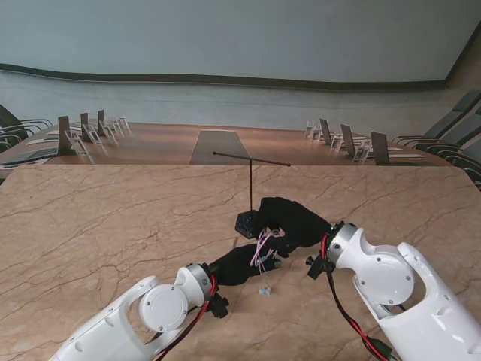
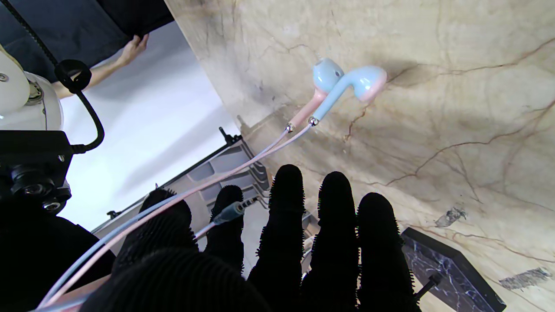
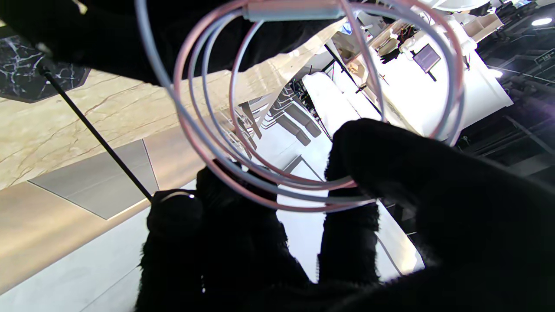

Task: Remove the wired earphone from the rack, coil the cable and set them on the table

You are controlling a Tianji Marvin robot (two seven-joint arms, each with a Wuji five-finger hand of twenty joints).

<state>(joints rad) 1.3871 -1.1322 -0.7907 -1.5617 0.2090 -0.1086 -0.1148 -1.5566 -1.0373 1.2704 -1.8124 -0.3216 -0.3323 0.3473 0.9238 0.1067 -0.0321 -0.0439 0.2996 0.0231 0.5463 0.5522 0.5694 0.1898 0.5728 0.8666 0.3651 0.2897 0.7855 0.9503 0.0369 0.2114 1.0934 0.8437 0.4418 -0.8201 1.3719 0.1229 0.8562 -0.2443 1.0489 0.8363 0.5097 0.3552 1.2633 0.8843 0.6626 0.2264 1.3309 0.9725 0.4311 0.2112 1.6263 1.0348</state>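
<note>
Loops of pink-and-blue earphone cable [image 3: 277, 130] hang round the curled fingers [image 3: 373, 173] of the black-gloved right hand [image 1: 297, 222], which is closed on the coil. At its seven o'clock, the black-gloved left hand [image 1: 240, 265] is part open beside the cable, with the two pale blue earbuds [image 2: 347, 82] dangling above the beige marble table [image 1: 98, 226]. At twelve o'clock stands the thin black T-shaped rack [image 1: 250, 188].

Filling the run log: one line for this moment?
rack: bare | cable: coiled, right hand | left hand: beside cable | earbuds: hanging above table
</note>
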